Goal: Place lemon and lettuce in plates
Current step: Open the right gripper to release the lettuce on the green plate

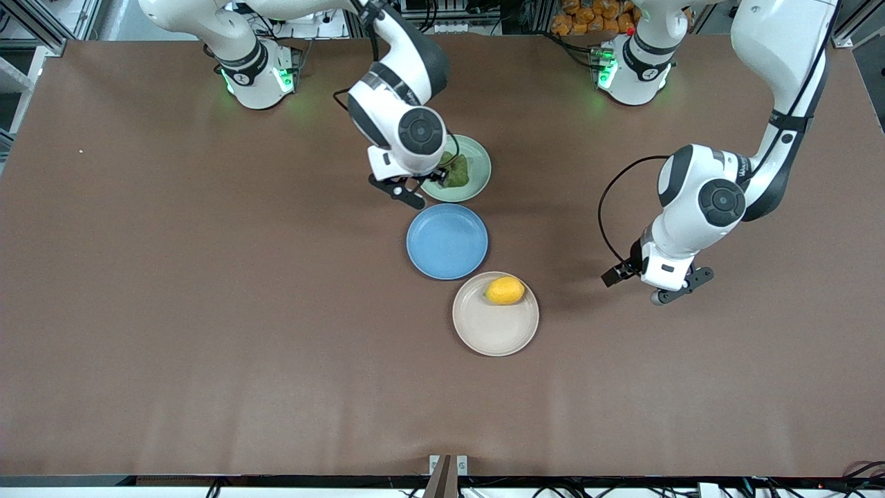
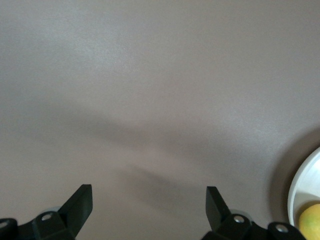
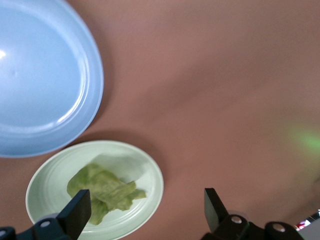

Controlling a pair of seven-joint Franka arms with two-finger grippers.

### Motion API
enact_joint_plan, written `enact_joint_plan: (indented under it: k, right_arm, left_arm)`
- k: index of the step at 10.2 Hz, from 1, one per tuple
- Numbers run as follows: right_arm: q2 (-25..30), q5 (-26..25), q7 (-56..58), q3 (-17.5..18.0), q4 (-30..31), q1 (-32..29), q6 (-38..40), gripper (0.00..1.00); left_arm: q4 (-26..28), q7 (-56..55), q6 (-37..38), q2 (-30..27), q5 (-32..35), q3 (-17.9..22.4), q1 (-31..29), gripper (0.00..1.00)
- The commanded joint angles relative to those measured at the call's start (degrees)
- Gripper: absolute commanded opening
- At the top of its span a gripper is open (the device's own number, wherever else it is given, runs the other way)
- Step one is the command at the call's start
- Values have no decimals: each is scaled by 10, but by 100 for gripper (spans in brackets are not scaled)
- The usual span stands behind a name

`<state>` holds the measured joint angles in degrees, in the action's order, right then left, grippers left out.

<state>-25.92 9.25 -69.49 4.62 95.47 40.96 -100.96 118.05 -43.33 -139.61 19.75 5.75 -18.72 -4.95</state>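
I see both placements done: lettuce (image 1: 457,171) in the mint plate (image 1: 480,160), lemon (image 1: 505,290) in the beige plate (image 1: 495,330). Right pincer (image 1: 408,189) over the mint plate's edge, left pincer (image 1: 674,285) over bare counter (image 1: 207,311), both apart, empty. Next I'd just retract them.

White arms, black joints, black cables.

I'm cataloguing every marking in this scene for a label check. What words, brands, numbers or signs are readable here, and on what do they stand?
Left arm: small dark lettering on the white link near the wrist, too small to read.
Green plate, blue plate, beige plate, lemon, lettuce: no text.
Table: no text.
Nothing here can be quoted.
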Motion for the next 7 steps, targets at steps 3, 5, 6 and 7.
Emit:
enact_joint_plan:
  k: [3, 5, 6, 7]
  right_arm:
    - [27, -8, 141, 7, -1, -113, 81, 100]
    - [28, -22, 198, 7, -2, -157, 102, 100]
    - [29, -34, 231, 7, -3, -176, 119, 100]
    - [33, -41, 260, 7, -5, -198, 133, 100]
  left_arm:
    - [8, 4, -11, -20, -5, -1, -38, 100]
    - [12, 17, -9, -28, -2, -4, -54, 100]
    - [25, 31, -5, -40, -2, -4, -55, 100]
    - [48, 35, -5, -61, -2, -4, -65, 100]
